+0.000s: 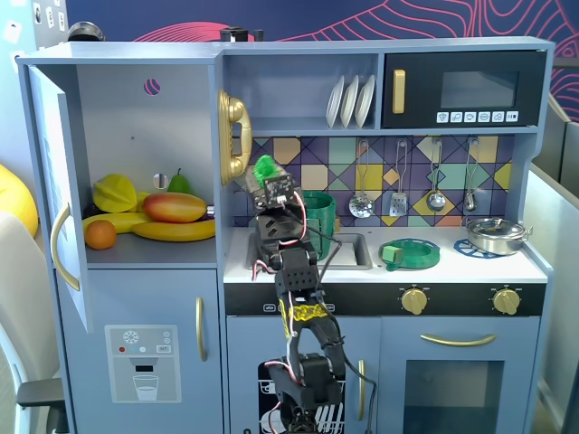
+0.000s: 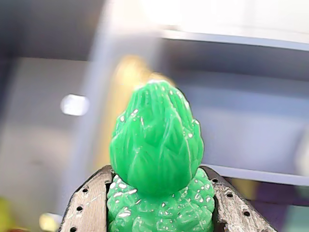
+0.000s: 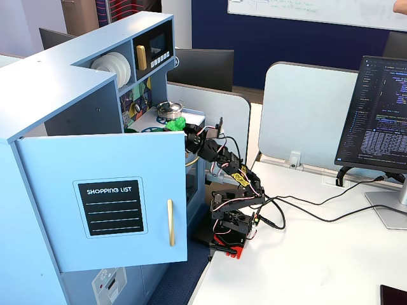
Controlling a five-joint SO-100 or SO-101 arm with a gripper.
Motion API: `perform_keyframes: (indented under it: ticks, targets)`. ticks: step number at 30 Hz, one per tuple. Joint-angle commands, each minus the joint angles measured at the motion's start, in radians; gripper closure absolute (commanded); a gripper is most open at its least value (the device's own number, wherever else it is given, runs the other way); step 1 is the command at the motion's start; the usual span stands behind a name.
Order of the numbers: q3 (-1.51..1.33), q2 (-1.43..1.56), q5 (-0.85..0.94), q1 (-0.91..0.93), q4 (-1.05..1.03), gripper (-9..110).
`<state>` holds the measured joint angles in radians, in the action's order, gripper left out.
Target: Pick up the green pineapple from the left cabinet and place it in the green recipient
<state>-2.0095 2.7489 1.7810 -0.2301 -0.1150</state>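
Fixed view, frame centre: my pincer (image 1: 263,181) clamps the bumpy bright-green plastic pineapple (image 1: 264,168) between the open grey-blue left cabinet (image 1: 145,117) and the tall dark-green cup (image 1: 318,213). Step: carrying; next, swing right, lower, release.
Wrist view: tuft fills centre, cup unseen.
Side fixed view: door blocks the cabinet interior.

Shelf fruit: mango (image 1: 175,207), banana (image 1: 175,231), orange (image 1: 100,234), star fruit (image 1: 115,193)
Upper shelf: white plates (image 1: 351,100)
Counter: flat green dish (image 1: 410,253), steel pot (image 1: 495,234)
Desk: monitor (image 3: 380,121)
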Motion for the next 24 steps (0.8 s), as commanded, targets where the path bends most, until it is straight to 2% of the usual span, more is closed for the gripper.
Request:
perform_keyframes:
  ticks: [1,11,24]
  targets:
    - [0.114,-0.118,-0.026,0.121,0.006,101]
    - [0.321,-0.465,-0.026,0.293,0.023,101]
    - [0.541,-0.819,0.002,0.336,0.086,101]
